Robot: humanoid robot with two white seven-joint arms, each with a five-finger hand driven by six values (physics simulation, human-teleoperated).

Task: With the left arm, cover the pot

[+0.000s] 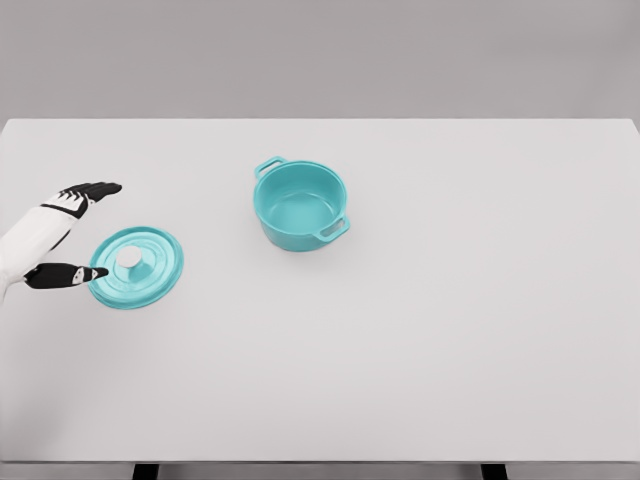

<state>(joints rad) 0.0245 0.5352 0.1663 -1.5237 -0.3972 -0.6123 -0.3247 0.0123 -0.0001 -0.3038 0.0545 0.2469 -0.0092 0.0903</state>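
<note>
A teal pot (301,204) with two side handles stands uncovered near the middle of the white table (450,330). Its teal lid (137,266) with a white knob (129,259) lies flat on the table to the pot's left. My left hand (102,232) reaches in from the left edge, open, its fingers (92,189) spread above and behind the lid and its thumb (70,275) just at the lid's left rim. Nothing is held. The right arm is out of view.
The table's far edge runs across the top, the near edge along the bottom. A grey wall stands behind.
</note>
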